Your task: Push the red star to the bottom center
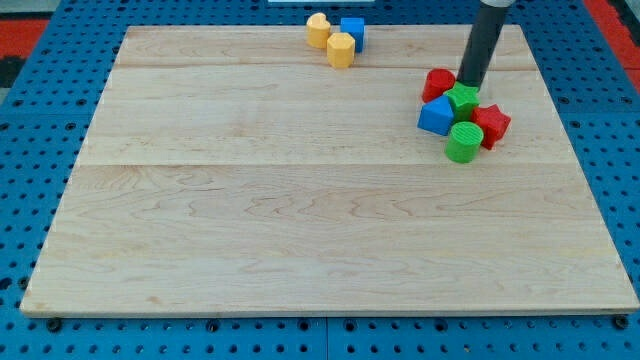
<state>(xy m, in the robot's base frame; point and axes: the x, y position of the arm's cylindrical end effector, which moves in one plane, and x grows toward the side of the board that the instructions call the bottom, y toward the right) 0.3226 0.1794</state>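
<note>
1. A wooden board point(320, 230) is seen lying on a blue pegboard surface point(30, 150).
2. No gripper is fitted; the arm ends in a dark rod point(485, 45) only, so nothing is clamped or held.
3. The tip point(470, 86) is set down at the upper edge of a cluster of blocks in the view's upper right, touching or just beside the green star point(463, 100), btwn it and the red block point(438, 84).
4. The red star point(491, 124) is found at the cluster's right side, in the view's upper right, well apart from the bottom center of the board.
5. The red star is pressed against the green star on its upper left and the green cylinder point(463, 143) on its lower left.
6. A blue block point(436, 117) sits at the cluster's left, touching the green star and approx. touching the green cylinder.
7. Near the view's top center, a separate group is seen: two yellow blocks point(330, 39) w/ a blue cube point(353, 32) just beside them on the right.
</note>
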